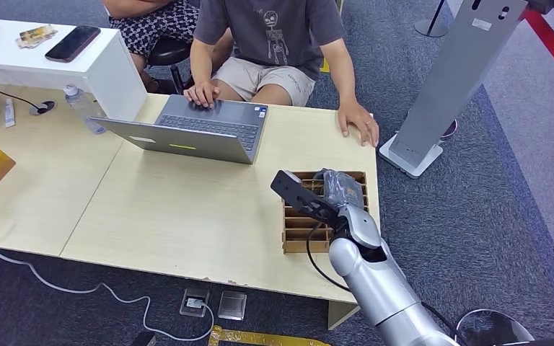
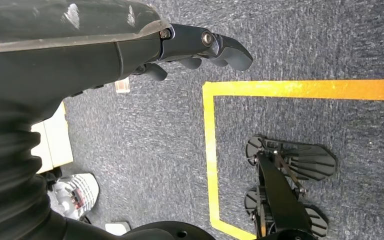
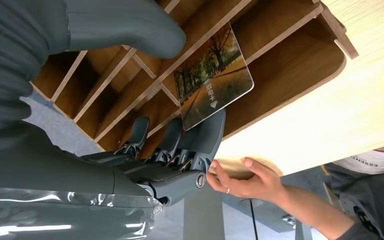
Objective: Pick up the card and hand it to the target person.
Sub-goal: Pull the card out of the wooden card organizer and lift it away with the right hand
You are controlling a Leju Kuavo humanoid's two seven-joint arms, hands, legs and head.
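The card (image 3: 215,80), printed with autumn trees, stands in a slot of a wooden slotted rack (image 3: 290,65). The rack (image 1: 299,238) sits at the near right corner of the light wood table (image 1: 187,216). My right hand (image 1: 339,189) reaches down into it. In the right wrist view that hand (image 3: 170,150) has its fingers (image 3: 200,135) against the card's lower corner and the thumb (image 3: 130,30) apart on the other side. A person in a grey T-shirt (image 1: 274,32) sits across the table, one hand (image 1: 358,119) flat on its edge. My left hand (image 2: 205,47) hangs over the carpet, holding nothing.
An open laptop (image 1: 202,130) lies before the person, whose other hand rests on it. A water bottle (image 1: 83,108) and a white shelf with a phone (image 1: 72,43) are at the far left. A grey stand (image 1: 454,79) rises right of the table. Cables trail on the floor.
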